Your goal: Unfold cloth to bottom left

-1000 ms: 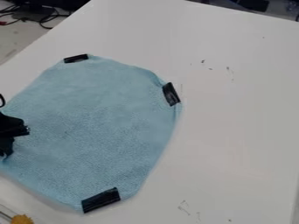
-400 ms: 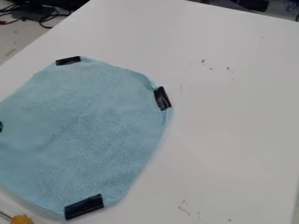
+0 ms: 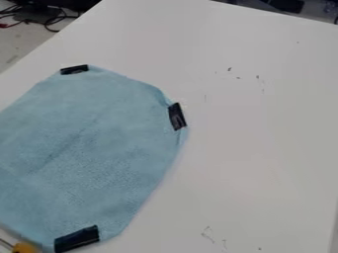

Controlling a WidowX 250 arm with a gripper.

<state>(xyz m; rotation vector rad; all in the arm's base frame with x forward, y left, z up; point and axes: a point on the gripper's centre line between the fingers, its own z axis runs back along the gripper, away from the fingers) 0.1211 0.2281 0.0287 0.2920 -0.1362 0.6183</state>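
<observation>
White tabletop [image 3: 257, 163] fills most of the frame, its far edge slanting past a pale floor [image 3: 19, 42] and dark equipment [image 3: 56, 4] with loose cables [image 3: 49, 22] at upper left. A light blue cloth [image 3: 99, 143] lies across the left half, running out at the left edge and down to the lower left corner. Black strips mark its rim at the top [image 3: 74, 69], right [image 3: 177, 116] and bottom [image 3: 76, 239]. Beside its lower edge sits a small yellow piece [image 3: 25, 247].

Unfolding appears nearly finished: the cloth is spread broad and mostly flat, with no large fold over its face. Left to do, at most, seems to be smoothing a faint diagonal crease and a slight ruck near the right strip. Whether the far left side is fully opened cannot be told, nor whether the gripper is clenched on cloth or released.
</observation>
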